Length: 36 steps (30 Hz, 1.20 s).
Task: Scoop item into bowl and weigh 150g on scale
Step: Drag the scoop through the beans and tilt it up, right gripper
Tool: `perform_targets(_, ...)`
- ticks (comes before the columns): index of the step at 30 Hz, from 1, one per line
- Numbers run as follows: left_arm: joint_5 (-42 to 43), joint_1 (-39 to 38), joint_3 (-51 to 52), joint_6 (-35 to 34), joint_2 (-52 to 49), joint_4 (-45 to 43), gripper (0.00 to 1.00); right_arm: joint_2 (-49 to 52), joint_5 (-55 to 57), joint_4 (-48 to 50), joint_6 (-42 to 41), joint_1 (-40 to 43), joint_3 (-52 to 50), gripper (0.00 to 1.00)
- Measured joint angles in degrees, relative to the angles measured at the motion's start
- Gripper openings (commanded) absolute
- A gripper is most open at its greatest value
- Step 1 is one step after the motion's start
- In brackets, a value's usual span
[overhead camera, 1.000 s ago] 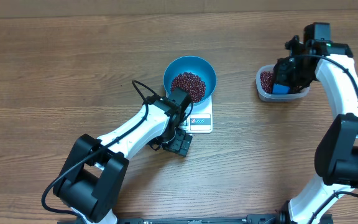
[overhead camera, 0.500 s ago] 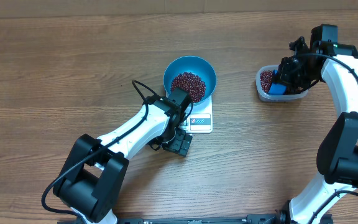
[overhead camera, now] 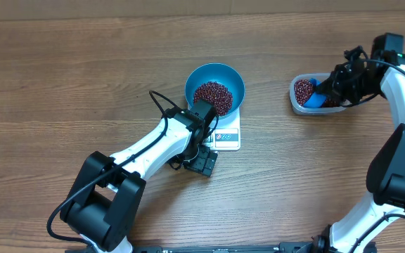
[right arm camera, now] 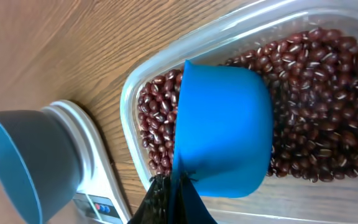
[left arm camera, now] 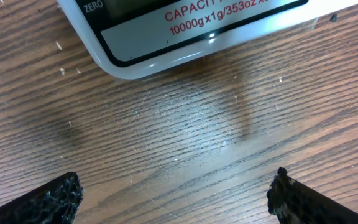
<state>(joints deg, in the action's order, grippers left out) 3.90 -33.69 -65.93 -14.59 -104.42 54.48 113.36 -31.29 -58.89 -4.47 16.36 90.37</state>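
The blue bowl (overhead camera: 235,79) stands on the white scale (overhead camera: 228,138) and holds a heap of dark red beans (overhead camera: 212,94). More beans (right arm camera: 316,93) fill the clear tub (overhead camera: 296,105) at the right. My right gripper (overhead camera: 331,90) is shut on the handle of a small blue scoop (right arm camera: 225,124), which sits in the tub's beans with its rounded back toward the wrist camera. My left gripper (left arm camera: 176,199) hovers open over bare wood just in front of the scale's display edge (left arm camera: 166,31), with nothing between its fingers (left arm camera: 48,202).
In the right wrist view the bowl (right arm camera: 30,155) and scale (right arm camera: 95,165) lie to the left of the tub rim (right arm camera: 166,59). The left arm stretches from the table's near left side up to the scale. Bare wood lies between scale and tub.
My right arm has swung to the right, and the scoop has shifted in the tub with it. The left arm, bowl and scale have not moved.
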Motion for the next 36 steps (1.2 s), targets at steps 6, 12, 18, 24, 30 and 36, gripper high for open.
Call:
perform_targets(6, -0.02, 0.0, 0.0, 0.0, 0.0, 0.0, 1.0, 0.61, -2.75, -0.83, -0.02, 2.45, -0.02, 0.04)
perform_targets(12, 0.0, 0.0, 0.0, 0.0, 0.0, 0.0, 1.0, 0.83, -3.39, -0.85, 0.0, 4.48, -0.07, 0.04)
perform_targets(18, 0.0, 0.0, 0.0, 0.0, 0.0, 0.0, 0.99, 0.83, -3.78, -0.85, 0.0, 6.03, -0.04, 0.04)
perform_targets(24, -0.02, 0.0, 0.0, 0.0, 0.0, 0.02, 1.0, 0.83, -3.89, -2.16, 0.33, 6.27, 0.57, 0.04)
perform_targets(30, -0.02, 0.0, 0.0, 0.0, 0.0, 0.02, 1.0, 0.83, -4.09, -4.24, 2.21, 6.27, 1.81, 0.04)
perform_targets(36, -0.02, 0.0, 0.0, 0.0, 0.0, 0.02, 1.0, 0.83, -4.79, -5.99, 3.72, 6.27, 3.52, 0.04)
